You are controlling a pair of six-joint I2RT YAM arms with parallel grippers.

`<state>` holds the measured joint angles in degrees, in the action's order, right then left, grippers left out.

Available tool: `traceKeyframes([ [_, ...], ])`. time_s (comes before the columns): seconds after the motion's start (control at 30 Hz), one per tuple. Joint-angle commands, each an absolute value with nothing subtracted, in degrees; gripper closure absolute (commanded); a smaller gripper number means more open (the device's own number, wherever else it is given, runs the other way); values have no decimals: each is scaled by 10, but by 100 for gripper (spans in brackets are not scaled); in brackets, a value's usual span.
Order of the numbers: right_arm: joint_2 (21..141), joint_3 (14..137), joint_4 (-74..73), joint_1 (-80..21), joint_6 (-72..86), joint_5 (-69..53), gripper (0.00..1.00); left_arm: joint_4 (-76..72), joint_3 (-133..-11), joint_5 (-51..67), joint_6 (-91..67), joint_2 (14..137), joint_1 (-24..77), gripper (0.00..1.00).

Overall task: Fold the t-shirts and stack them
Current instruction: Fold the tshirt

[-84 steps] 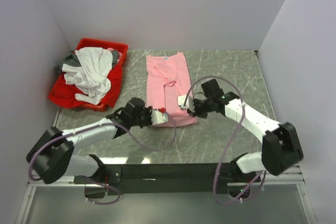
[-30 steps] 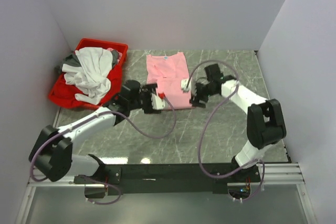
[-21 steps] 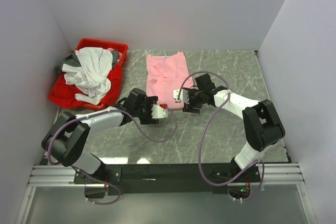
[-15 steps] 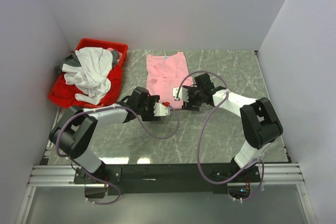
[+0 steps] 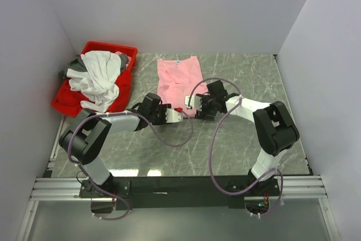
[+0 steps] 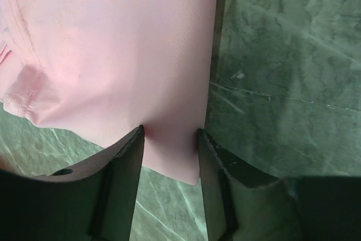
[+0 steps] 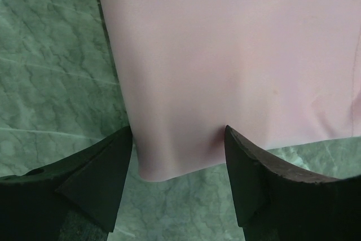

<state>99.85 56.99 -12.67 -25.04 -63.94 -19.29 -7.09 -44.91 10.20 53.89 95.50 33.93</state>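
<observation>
Pink cloth is recorded at the middle of the desk (image 5: 248, 83): a light pink t-shirt (image 5: 179, 80), folded into a narrow upright rectangle and lying flat on the green marbled surface, collar end toward the far wall. Both arms are extended low over the desk and reach the near edge of the shirt.

The left hand (image 5: 174, 115) is placed at the near left corner of the shirt. In the left wrist view its fingers (image 6: 127, 162) are seen partly spread, with the corner of the cloth lying between them and touching both inner faces. No lift of the cloth is observed.

The right hand (image 5: 194, 104) is placed at the near right corner. In the right wrist view its fingers (image 7: 101, 167) are seen widely spread, astride the hem, which lies flat between them.

A red plastic bin (image 5: 127, 55) is noted at the far left of the desk, well apart from the pink shirt. A white t-shirt (image 5: 96, 77) is heaped in it, with dark grey cloth (image 5: 72, 66) showing at its left side.
</observation>
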Motion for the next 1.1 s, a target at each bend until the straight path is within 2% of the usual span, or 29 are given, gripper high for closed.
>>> traceKeyframes([
  [0.0, 1006, 581, -128, -258, -636, -181, 28, -96, -458, 98, 528, 967, 338, 52],
  [0.13, 1022, 605, -146, -262, -623, -171, 34, -97, -461, 98, 521, 976, 338, 65],
  [0.23, 1031, 621, -168, -262, -617, -179, 47, -98, -459, 102, 516, 973, 338, 72],
  [0.37, 1024, 623, -190, -261, -608, -200, 80, -75, -454, 129, 516, 955, 332, 82],
  [0.43, 1011, 613, -192, -259, -609, -215, 86, -65, -447, 146, 517, 945, 327, 93],
  [0.47, 1006, 610, -193, -258, -608, -222, 92, -63, -442, 156, 519, 932, 326, 97],
  [0.53, 996, 605, -208, -252, -607, -237, 97, -48, -433, 172, 521, 919, 327, 100],
  [0.63, 969, 593, -228, -245, -609, -264, 100, -14, -431, 207, 512, 894, 327, 100],
  [0.83, 918, 556, -248, -243, -613, -283, 100, 20, -401, 243, 491, 847, 351, 100],
  [1.07, 848, 532, -373, -243, -644, -315, 100, 118, -381, 293, 451, 774, 396, 100],
])
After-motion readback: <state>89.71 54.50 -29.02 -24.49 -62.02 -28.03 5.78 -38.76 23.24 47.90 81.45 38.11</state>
